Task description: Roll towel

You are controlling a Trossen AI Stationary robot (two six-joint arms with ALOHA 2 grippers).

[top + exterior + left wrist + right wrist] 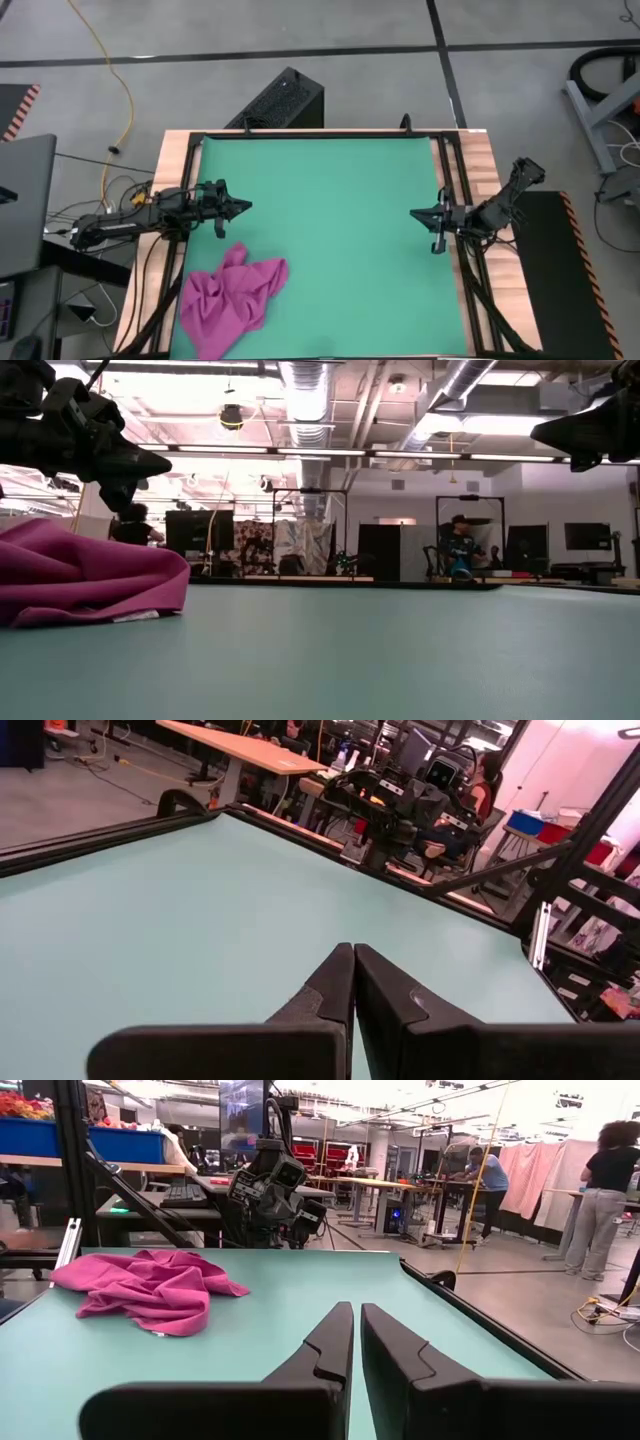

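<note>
From above, we see the towel (232,295) lying crumpled near the front-left corner of the green mat (330,210), well short of flat, so our judgement is that the roll can't start until it is spread out. The left gripper (238,208) hangs just beyond the heap toward the mat's middle, fingers pressed together and holding nothing; the right gripper (418,214) waits by the right edge, nearly closed and empty too. At table height, the towel (85,575) sits as a humped pile with a small white tag (135,617) at its near edge, and the left gripper (140,465) floats above it, clear of the cloth. Left wrist camera: only bare mat (180,910) ahead of those closed fingers, so we'd open up before descending. Right wrist camera: the towel (150,1288) lies well across the mat; we'd pick two corners, pull it flat, then roll from one edge.
</note>
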